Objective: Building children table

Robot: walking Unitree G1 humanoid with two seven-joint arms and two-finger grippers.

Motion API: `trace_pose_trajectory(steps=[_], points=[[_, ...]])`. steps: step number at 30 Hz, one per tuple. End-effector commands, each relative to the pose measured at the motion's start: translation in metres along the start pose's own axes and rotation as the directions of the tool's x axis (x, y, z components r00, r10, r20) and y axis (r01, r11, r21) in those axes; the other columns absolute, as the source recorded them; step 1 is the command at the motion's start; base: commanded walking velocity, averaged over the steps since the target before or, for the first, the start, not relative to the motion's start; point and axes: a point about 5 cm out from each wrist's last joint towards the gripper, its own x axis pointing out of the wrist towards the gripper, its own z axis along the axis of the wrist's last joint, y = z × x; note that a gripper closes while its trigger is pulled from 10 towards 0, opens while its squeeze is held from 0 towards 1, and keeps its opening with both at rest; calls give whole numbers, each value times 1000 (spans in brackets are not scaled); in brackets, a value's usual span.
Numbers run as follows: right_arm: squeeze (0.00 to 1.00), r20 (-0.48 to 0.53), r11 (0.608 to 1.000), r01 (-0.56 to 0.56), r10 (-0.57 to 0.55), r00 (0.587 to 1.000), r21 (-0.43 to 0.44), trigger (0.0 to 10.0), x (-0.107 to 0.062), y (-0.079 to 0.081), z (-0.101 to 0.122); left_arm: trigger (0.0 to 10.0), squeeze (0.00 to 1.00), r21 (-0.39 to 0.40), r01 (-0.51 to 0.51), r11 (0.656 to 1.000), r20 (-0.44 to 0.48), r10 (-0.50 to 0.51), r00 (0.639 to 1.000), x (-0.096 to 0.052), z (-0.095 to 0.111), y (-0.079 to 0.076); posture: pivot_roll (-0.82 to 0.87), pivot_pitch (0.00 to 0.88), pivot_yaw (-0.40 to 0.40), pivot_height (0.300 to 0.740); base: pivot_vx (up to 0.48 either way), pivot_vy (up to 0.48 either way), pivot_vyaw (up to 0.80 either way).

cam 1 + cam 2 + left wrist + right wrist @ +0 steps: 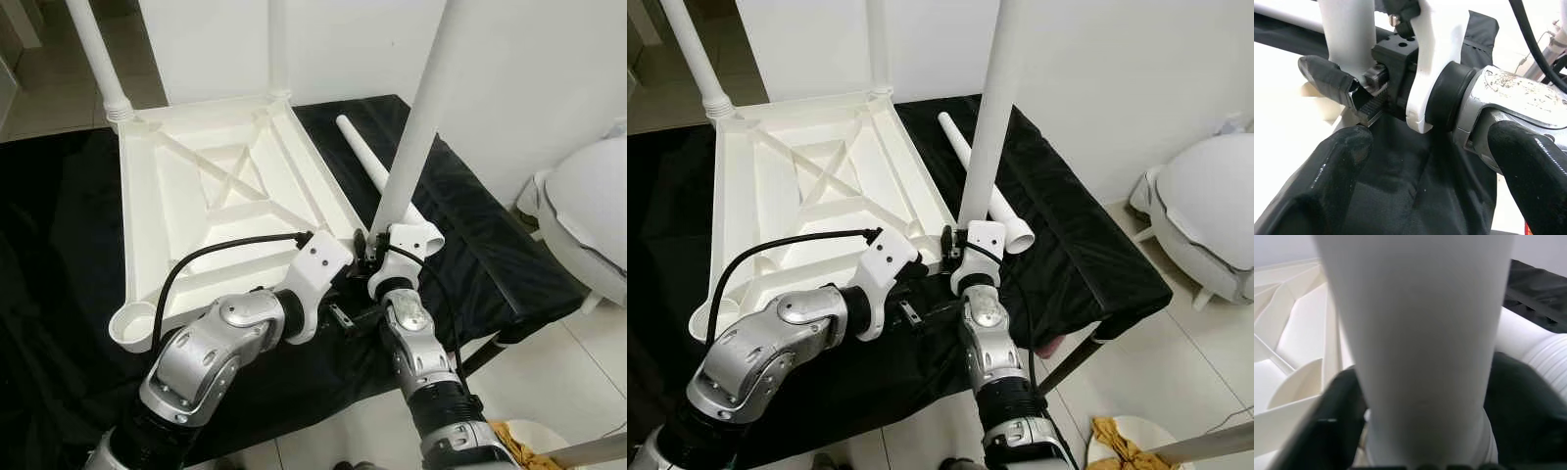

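Fingers (1332,431) of right gripper (1425,440): clamped round upright table leg (1415,342).
Eye view: leg at upturned tabletop's (196,196) near-right corner socket.
L wrist: left gripper (1415,161) spread wide, empty.
Risk: leg tilts, cross-threads.

A white table leg (1420,347) stands clasped between the right pincer's (1420,431) black fingers (1327,426), beside the ribbed tabletop underside (1288,357).

A white wall (529,69) rises behind pale floor tiles (549,382) and a black-draped bench (490,264).
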Motion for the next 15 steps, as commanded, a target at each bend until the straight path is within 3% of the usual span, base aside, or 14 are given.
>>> trace_pose_trajectory(steps=[1, 6, 10, 12, 13, 15], points=[[1000, 4, 1000, -19, 19, 1000, 4, 10000, -2, -6, 0, 10000, 0, 1, 0, 1000, -10, 0, 1000, 1, -2, -1, -23, 104, -6, 740, 0, 0, 0], [1000, 31, 998, -51, 52, 998, -21, 10000, -4, -11, 3, 10000, 0, 2, 2, 1000, -10, -2, 1000, 1, -2, -1, -28, 102, -7, 740, 0, 0, 0], [1000, 46, 978, -191, 195, 980, -82, 10000, -5, -13, 4, 10000, 0, 5, 7, 1000, -12, -7, 1000, 1, -2, -2, -27, 98, -8, 740, 0, 0, 0], [1000, 46, 978, -191, 195, 980, -82, 10000, -5, -13, 4, 10000, 0, 5, 7, 1000, -12, -7, 1000, 1, -2, -2, -27, 98, -8, 740, 0, 0, 0], [0, 46, 972, -219, 224, 974, -82, 10000, -5, -13, 5, 10000, 0, 5, 7, 1000, -12, -7, 1000, 1, -2, -1, -27, 96, -9, 740, 0, 0, 0], [0, 46, 963, -253, 258, 965, -90, 10000, -4, -15, 6, 10000, 0, 7, 6, 1000, -13, -6, 1000, 1, -2, -1, -24, 93, -10, 740, 0, 0, 0]])
